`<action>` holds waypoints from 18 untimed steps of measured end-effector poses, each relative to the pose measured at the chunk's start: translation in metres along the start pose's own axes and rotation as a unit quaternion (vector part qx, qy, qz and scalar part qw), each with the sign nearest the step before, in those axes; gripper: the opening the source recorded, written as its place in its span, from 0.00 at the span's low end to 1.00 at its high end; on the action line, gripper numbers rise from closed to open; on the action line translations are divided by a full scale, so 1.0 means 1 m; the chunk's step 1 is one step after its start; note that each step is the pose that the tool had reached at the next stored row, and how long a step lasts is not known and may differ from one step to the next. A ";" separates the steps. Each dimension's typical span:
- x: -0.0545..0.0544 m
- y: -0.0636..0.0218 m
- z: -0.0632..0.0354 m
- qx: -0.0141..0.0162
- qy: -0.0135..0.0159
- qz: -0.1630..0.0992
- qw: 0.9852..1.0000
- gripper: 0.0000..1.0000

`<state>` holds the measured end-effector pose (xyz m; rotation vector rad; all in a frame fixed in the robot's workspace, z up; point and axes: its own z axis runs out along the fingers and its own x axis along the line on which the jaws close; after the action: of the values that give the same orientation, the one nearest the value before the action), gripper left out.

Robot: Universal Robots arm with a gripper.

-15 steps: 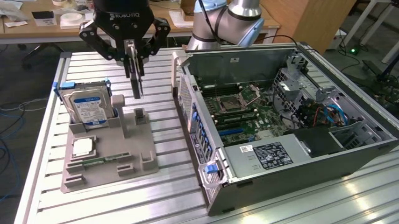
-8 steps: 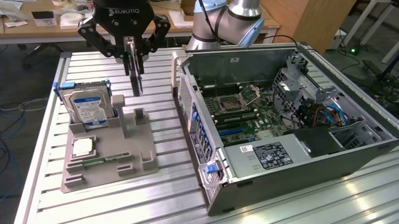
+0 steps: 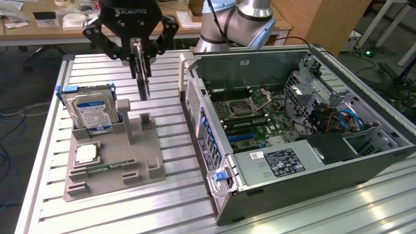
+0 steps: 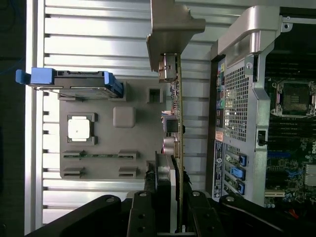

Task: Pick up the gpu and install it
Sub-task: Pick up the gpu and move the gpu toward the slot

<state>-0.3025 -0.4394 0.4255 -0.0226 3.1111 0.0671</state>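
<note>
The gpu (image 3: 141, 78) is a thin dark card that hangs edge-on and upright from my gripper (image 3: 138, 54), which is shut on its upper end. The card is lifted clear above the grey holder tray (image 3: 140, 146), between the hard drive and the open computer case (image 3: 293, 122). In the wrist view the gpu (image 4: 176, 113) runs straight out from my gripper (image 4: 170, 195), with its silvery bracket (image 4: 173, 24) at the far end. The case's side wall (image 4: 237, 108) lies just beside the card.
A silver hard drive (image 3: 93, 111) with a blue-white label stands in the tray's back slot. A small square processor chip (image 3: 86, 154) lies on the tray. The motherboard (image 3: 254, 117) shows inside the case. All rest on a ribbed metal table (image 3: 130, 209).
</note>
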 end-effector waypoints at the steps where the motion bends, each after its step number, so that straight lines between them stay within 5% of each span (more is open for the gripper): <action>1: -0.002 -0.0001 0.0001 0.000 0.000 0.000 1.000 0.28; 18: -0.046 -0.0007 0.0014 -0.001 0.002 0.000 1.000 0.28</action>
<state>-0.2567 -0.4394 0.4254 -0.0225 3.1149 0.0711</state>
